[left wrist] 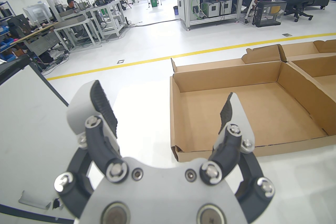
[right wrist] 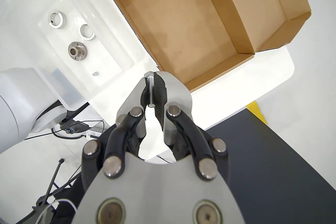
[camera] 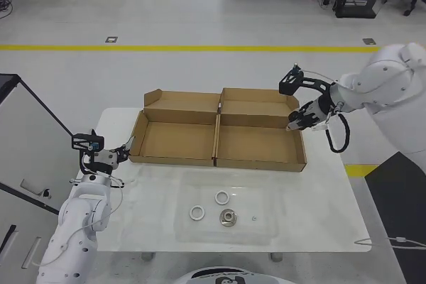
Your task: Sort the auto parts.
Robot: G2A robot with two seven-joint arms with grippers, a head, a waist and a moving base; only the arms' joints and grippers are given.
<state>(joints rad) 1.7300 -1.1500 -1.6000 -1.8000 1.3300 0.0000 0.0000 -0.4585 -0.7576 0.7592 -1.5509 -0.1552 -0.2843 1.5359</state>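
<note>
1. R gripper (right wrist: 155,79): jaws clamped on threaded bolt (right wrist: 151,91), which lies lengthwise between the pads. Gripper is raised over the outer side wall of the R cardboard box (camera: 259,144), near the right edge of the tabletop (camera: 326,213).
2. L gripper (left wrist: 163,89): jaws apart. Position: tabletop left edge, just beside the L cardboard box (camera: 177,140).
3. Boxes: side by side, touching, along tabletop far edge, tops open.
4. Clear tray (camera: 266,202): mid near edge. Contents: white ring (camera: 197,211), second white ring (camera: 221,198), metal flanged hub (camera: 228,217), small part (camera: 253,218) (type cannot be told).
</note>
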